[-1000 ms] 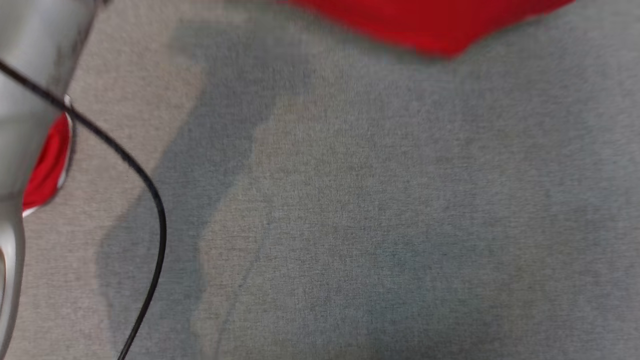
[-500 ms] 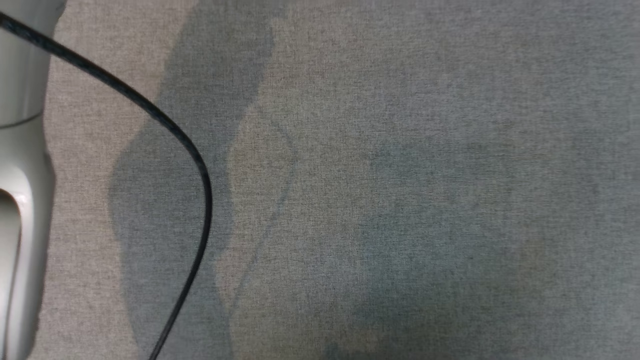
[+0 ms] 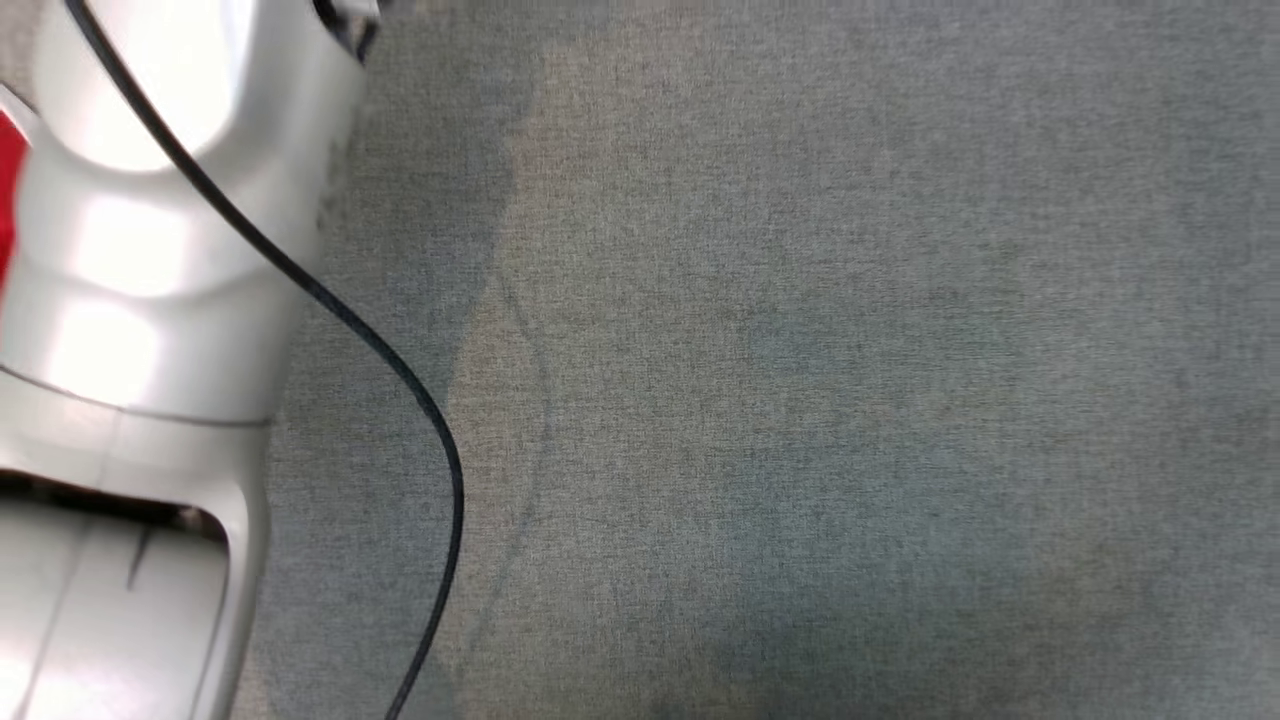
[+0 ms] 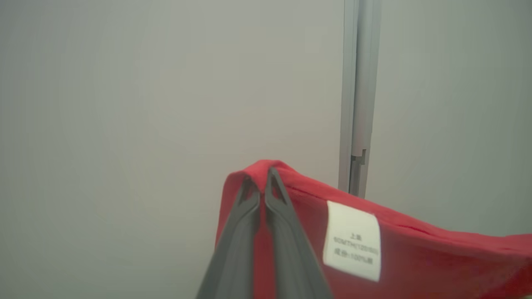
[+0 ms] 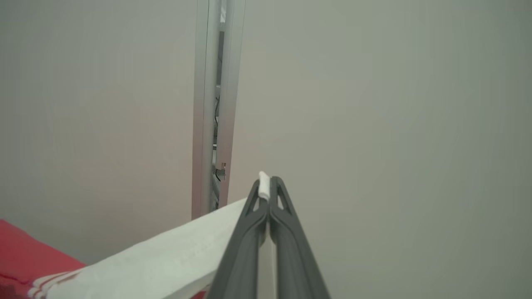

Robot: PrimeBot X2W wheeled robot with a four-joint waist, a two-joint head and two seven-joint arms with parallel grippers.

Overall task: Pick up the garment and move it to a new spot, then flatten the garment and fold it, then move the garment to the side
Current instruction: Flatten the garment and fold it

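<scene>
Right, both pincers are clenched on cloth as I read it. In the left wrist view the left gripper [image 4: 260, 179] has its two dark fingers pressed together over a folded edge of the red garment [image 4: 415, 261]. The cloth peaks at the fingertips and trails toward the lower right, lifted in front of a pale wall [image 4: 124, 104]. A white care label [image 4: 352, 241] sits on the red cloth just beside the fingers; its print is too blurred for me to read. A grey upright metal strip [image 4: 357, 83] runs down the wall behind the garment. In the right wrist view the right gripper [image 5: 266, 182] is pinched on a white band [image 5: 166, 257] of the garment, with a nub of white poking out between the fingertips. The band slopes to the lower left, where it meets red cloth with thin white stripes [image 5: 41, 282]. In the head view I look down on a grey woven surface [image 3: 850, 350] crossed by soft shadows. A pale forearm [image 3: 150, 250] takes up the left side, a black cable [image 3: 400, 370] curves across it and over the surface, and a sliver of red [image 3: 6, 200] shows at the left edge behind the forearm.
</scene>
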